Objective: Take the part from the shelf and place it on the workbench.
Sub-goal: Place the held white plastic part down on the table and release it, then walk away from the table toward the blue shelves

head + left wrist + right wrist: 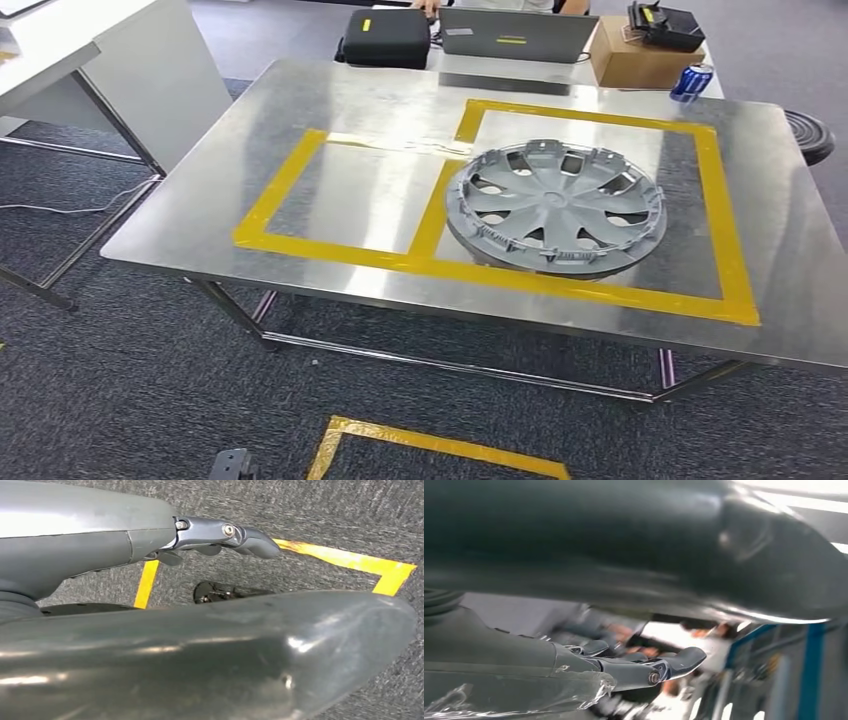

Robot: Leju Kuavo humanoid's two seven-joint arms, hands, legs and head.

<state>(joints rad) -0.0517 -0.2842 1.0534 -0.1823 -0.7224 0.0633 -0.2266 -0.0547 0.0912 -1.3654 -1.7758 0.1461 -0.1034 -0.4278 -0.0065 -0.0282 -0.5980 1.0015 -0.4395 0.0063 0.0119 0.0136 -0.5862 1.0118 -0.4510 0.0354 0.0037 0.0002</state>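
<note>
Nearest on the grey carpet, a yellow tape outline [430, 445] marks the floor, with a small dark robot part just left of it. Beyond stands the metal workbench [300, 110], with two yellow tape rectangles [290, 180] on its top. The part, a grey wheel cover [556, 205], lies flat in the right rectangle, its left edge over the tape divider. Far side: black case [385, 38], laptop [517, 35], cardboard box [640, 62], blue can [692, 82]. A white table [100, 60] stands far left. Left hand [220, 535] hangs over the carpet, fingers out straight, holding nothing. Right hand [644, 667] also holds nothing, fingers extended, against a blurred background.
</note>
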